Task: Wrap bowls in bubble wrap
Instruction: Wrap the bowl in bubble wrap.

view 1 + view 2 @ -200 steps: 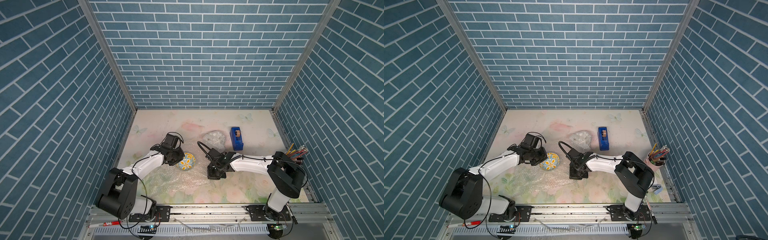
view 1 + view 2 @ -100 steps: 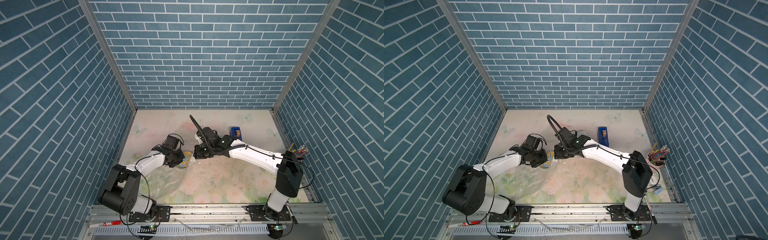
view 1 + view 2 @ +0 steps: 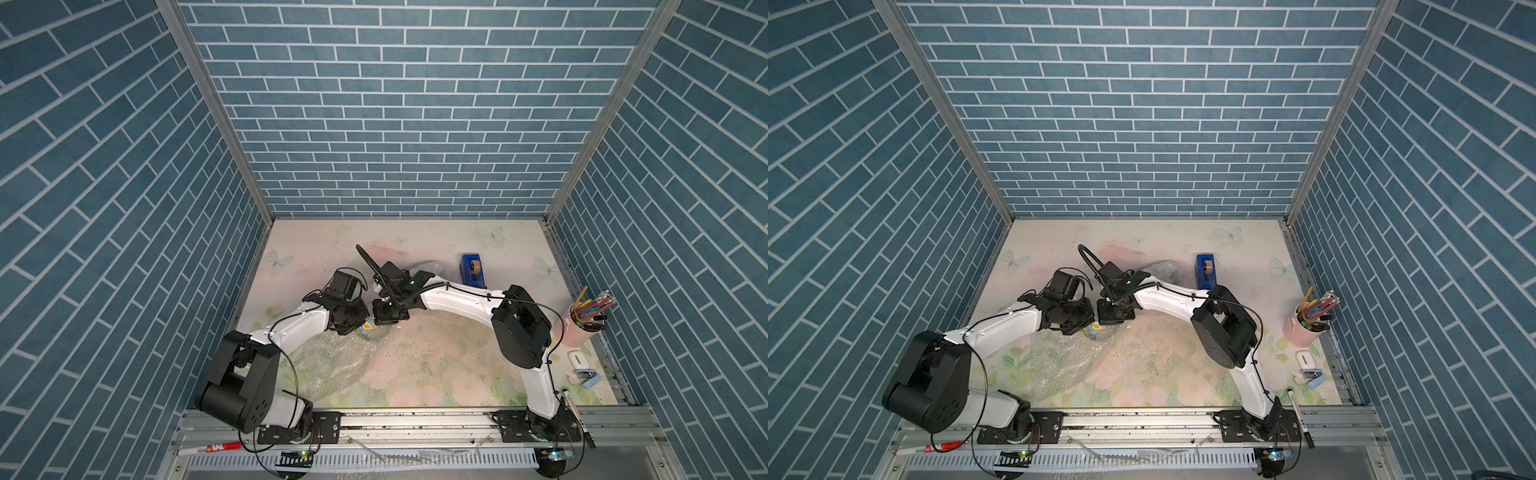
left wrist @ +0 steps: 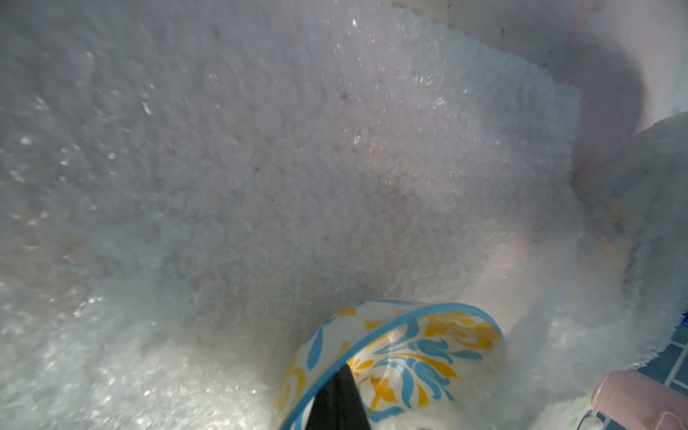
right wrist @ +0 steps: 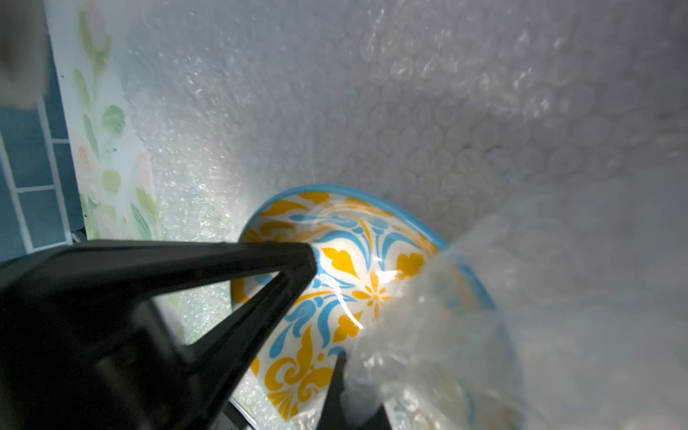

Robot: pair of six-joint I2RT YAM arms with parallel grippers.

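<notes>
White "M" on red part of marker (image 3: 210, 448); other print too small to read.

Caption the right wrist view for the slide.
Close-up: right gripper holds a bubble wrap fold partly over the bowl.

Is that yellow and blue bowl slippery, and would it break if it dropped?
Probably slippery: the bowl has shiny glare spots, so it looks glazed. Likely breakable, since it looks like hard ceramic. The bubble wrap around it looks soft and should cushion it a little.
</notes>
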